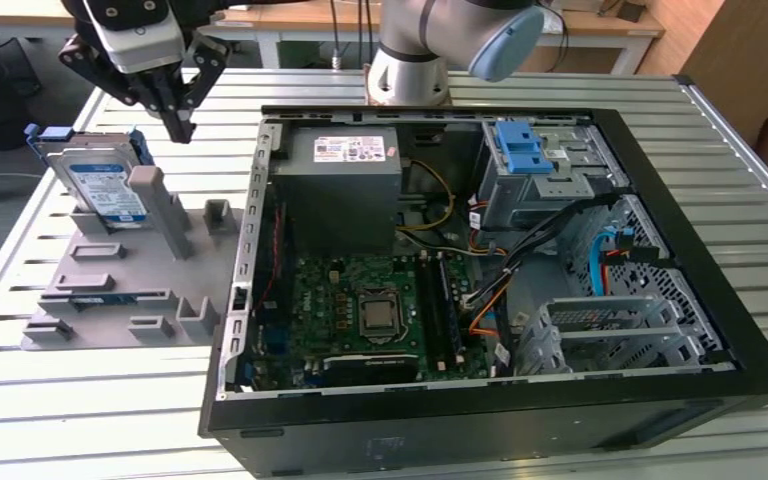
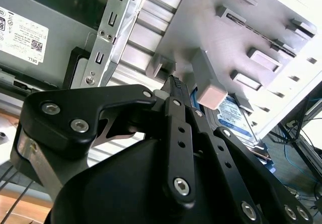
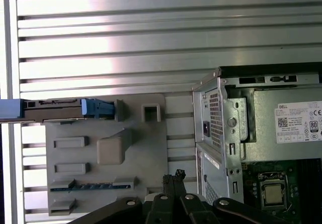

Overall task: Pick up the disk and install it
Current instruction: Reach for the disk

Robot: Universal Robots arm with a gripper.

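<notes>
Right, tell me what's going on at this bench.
One robot arm is working beside an open computer case on a slatted metal table. Its pincer hangs over the grey fixture block with its fingertips together and nothing in them. The disk stands on edge in that block, at the exterior view's left of the pincer, and has not yet been picked up.
</notes>
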